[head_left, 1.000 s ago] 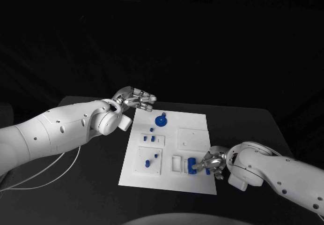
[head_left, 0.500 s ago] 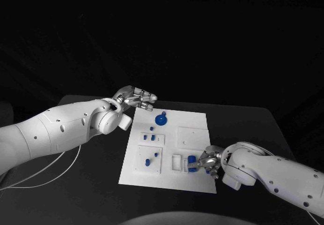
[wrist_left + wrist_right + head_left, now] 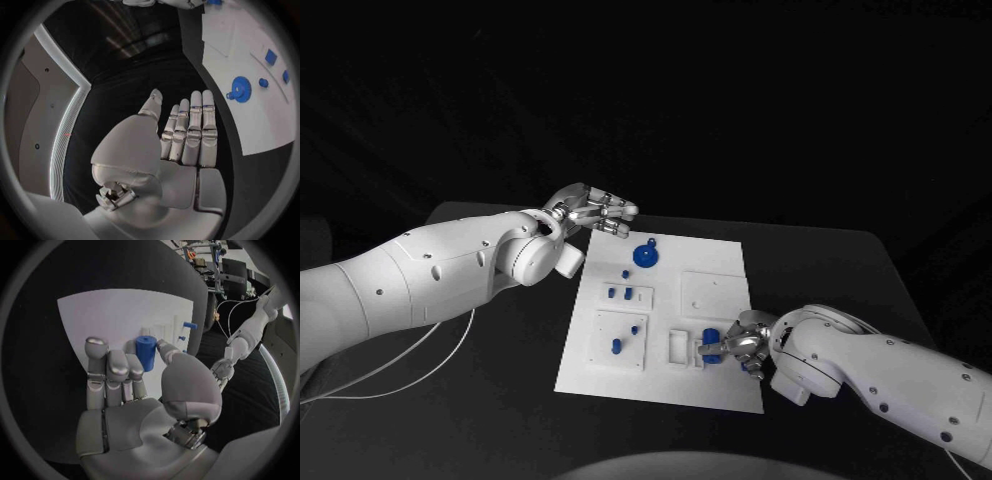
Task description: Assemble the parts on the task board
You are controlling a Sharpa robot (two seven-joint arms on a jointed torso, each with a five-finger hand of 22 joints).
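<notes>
The right hand (image 3: pixel 134 390) pinches a blue peg (image 3: pixel 145 353) over the board (image 3: pixel 718 390), lower right of the head view. The peg appears light, rigid and smooth; grip its sides. The left hand (image 3: pixel 181 135) is spread and holds nothing.

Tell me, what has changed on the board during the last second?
The right hand, holding a blue cylinder, has moved a little to the left over the board, toward the slots at its near edge. The left hand stayed open at the far left corner, and the blue gear and small parts did not move.
</notes>
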